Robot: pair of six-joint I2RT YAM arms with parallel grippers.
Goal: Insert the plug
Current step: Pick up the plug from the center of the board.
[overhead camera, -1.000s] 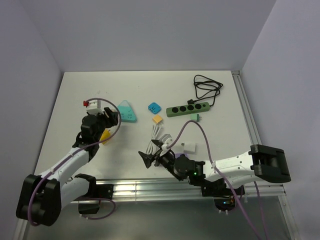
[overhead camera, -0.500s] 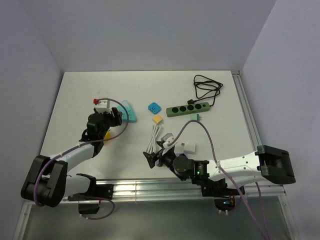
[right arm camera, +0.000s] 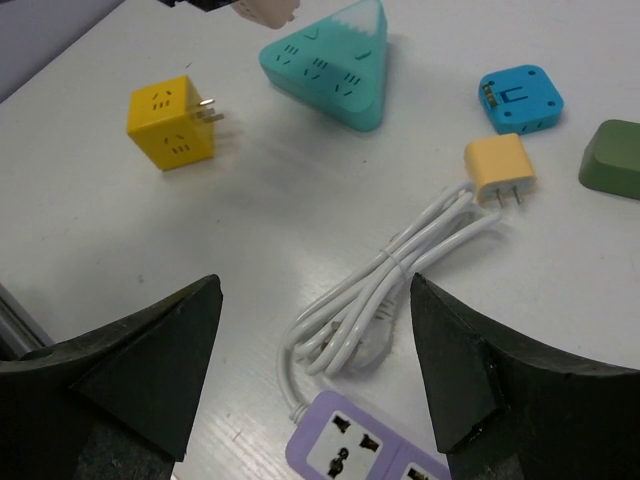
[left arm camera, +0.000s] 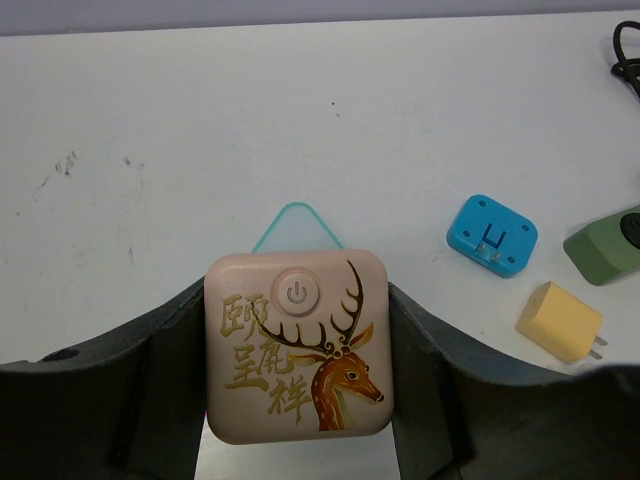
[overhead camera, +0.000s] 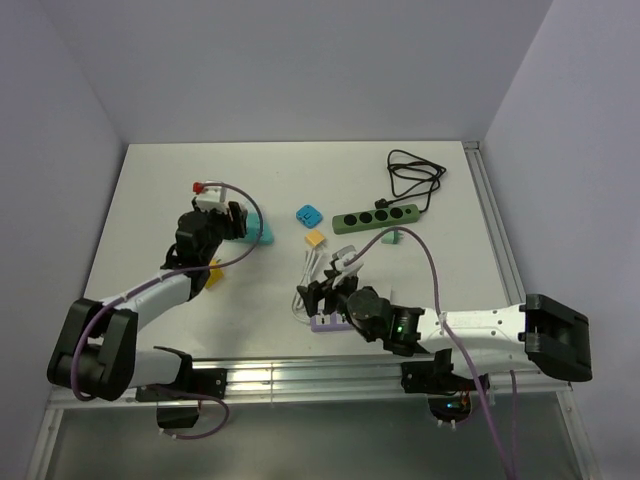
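1. The left gripper (left arm camera: pixel 298 405) is seen clamped on the pink plug (left arm camera: pixel 298 360), a rounded square block printed with a golden deer and a power symbol. Both dark fingers (left arm camera: pixel 150 390) are pressed against its sides.
2. The plug is held over the teal triangular socket (left arm camera: pixel 296 222). Only the socket's tip is seen past the block's far edge, and contact between the two cannot be judged.
3. From above, this pair is found at the left of the white table (overhead camera: pixel 150 180).
4. The right gripper (right arm camera: pixel 315 350) is spread wide, and nothing is held between its fingers.
5. It is hung well above a coiled white cable (right arm camera: pixel 385 285) and the end of a purple power strip (right arm camera: pixel 355 452). No touch on either can be made out.
6. A yellow cube adapter (right arm camera: pixel 172 122) is seen lying near the teal socket but apart from it.
7. A small orange charger (right arm camera: pixel 497 168) is seen just beside the cable's far loops, with a blue adapter (right arm camera: pixel 520 98) beyond it.
8. A green power strip (right arm camera: pixel 612 158) is caught at the right edge of the wrist view.
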